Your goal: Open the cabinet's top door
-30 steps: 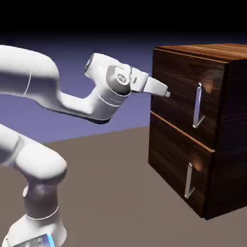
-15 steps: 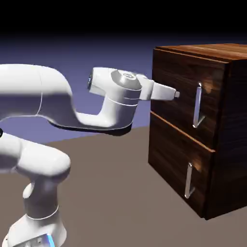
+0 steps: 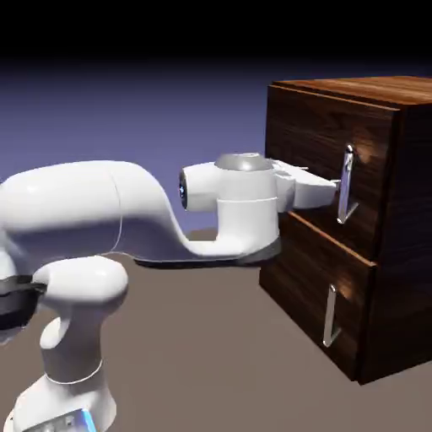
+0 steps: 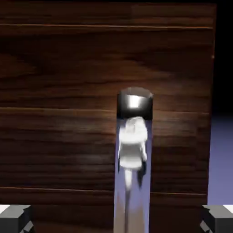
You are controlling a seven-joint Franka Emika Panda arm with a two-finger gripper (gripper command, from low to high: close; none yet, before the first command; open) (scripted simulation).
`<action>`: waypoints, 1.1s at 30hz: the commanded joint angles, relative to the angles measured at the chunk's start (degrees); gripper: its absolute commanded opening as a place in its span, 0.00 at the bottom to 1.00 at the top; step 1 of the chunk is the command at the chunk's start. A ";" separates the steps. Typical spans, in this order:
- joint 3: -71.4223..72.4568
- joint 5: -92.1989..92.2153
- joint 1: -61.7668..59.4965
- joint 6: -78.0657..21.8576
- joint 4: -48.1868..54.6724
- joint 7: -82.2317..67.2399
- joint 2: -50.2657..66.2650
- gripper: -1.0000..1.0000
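While its fingers stand spread, the hand [image 3: 333, 187] hovers by the top door's handle [image 4: 133, 168].

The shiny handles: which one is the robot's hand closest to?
The longer handle on the top door; the open gripper is right beside it. The shorter handle sits lower down.

Rendered simulation: plain blue-violet backdrop [image 3: 126, 101]

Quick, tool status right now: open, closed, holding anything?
Tool: open, holding nothing; the top door's handle stands between its fingertips, untouched.
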 commanded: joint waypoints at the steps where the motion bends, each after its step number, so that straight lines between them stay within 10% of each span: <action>1: -0.99 -2.50 0.86 -0.22 0.31 1.73 -0.44 1.00; 8: -7.33 -6.00 11.77 -1.86 8.35 3.90 2.00 1.00; 9: -7.33 -6.00 11.77 -1.86 8.35 3.90 2.00 0.00; 33: 35.80 23.01 -31.39 -19.77 -22.83 9.59 3.22 0.00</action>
